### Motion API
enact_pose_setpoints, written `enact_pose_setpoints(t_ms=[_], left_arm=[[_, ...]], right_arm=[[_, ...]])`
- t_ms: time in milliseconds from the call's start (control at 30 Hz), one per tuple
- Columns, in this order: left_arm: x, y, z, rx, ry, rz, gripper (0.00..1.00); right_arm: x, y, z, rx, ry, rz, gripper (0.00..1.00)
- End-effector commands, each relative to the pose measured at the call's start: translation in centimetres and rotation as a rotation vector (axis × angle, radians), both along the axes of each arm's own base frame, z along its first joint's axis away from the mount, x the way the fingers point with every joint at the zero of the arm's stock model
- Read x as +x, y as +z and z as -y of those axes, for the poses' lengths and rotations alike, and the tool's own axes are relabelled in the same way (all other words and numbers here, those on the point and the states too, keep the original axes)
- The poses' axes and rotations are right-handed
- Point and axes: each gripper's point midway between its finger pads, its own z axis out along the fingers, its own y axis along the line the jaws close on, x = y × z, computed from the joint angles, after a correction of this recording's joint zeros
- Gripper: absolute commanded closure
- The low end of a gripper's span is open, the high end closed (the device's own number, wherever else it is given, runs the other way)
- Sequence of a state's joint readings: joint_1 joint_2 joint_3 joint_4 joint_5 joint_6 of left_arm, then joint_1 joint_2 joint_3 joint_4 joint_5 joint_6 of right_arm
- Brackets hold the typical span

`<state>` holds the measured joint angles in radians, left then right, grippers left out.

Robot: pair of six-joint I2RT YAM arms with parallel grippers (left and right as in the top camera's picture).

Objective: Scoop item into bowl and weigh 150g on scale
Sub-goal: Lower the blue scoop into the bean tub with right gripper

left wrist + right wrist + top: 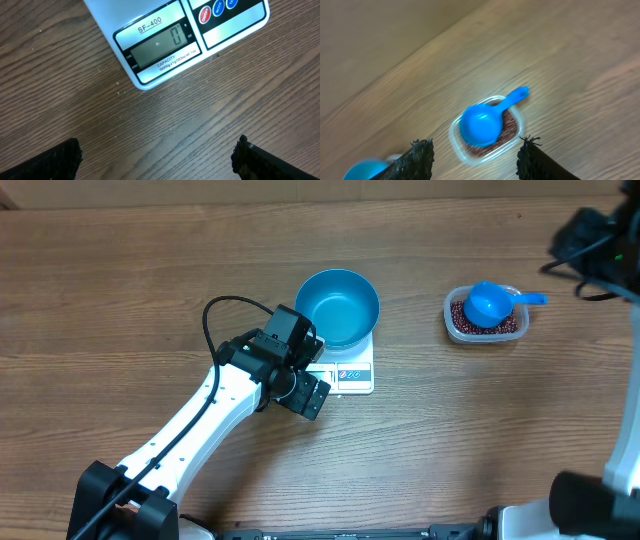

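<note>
The blue scoop (488,302) was found resting on the beans (509,124), handle directed away from the bowl (338,305), nearest the right fingers (417,160), which were parted and empty.

The desk (120,280) is brown wood, with darker grain lines running along it. The bowl (338,305) is bright blue and plain, with no pattern. The scale (150,30) is white; its display strip is grey-green inside a black frame, with a dark digit, and its round buttons are one red and two blue. The beans (506,327) are dark red-brown, a maroon mass. The scoop (490,302) is a brighter blue than the bowl, and the tub (449,318) is clear. My left arm (200,420) is white with black joints and a black cable (210,315). My left fingers (50,162) and my right fingers (415,160) are black.
</note>
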<state>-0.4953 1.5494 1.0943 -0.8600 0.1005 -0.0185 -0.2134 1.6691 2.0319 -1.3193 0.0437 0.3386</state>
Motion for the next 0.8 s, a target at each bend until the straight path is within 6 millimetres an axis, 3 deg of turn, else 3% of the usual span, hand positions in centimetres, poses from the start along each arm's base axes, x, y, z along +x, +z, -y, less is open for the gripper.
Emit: enact_pose_setpoints(t_ms=[0,167,367,533,633,767], left_arm=[[0.2,0.7,-0.1,-0.004,-0.013,0.026,0.00],[0.2,0.7,-0.1,-0.004,-0.013,0.026,0.00],[0.2,0.7,-0.1,-0.004,-0.013,0.026,0.00],[0.2,0.7,-0.1,-0.004,-0.013,0.026,0.00],[0.2,0.7,-0.1,-0.004,-0.013,0.026,0.00],[0.2,0.7,-0.1,-0.004,-0.013,0.026,0.00]], right_arm=[[0.9,-2.6,4.4,0.068,-0.077,-0.040,0.44],[1.7,-7.8,9.3,0.257,-0.144,-0.095,0.41],[3.1,-13.2,11.6,0.502,-0.159,-0.108,0.41],[4.4,-18.6,11.4,0.636,-0.144,-0.169,0.41],[5.8,-20.7,10.4,0.744,-0.099,-0.149,0.42],[6.1,-22.8,9.8,0.819,-0.108,-0.169,0.41]])
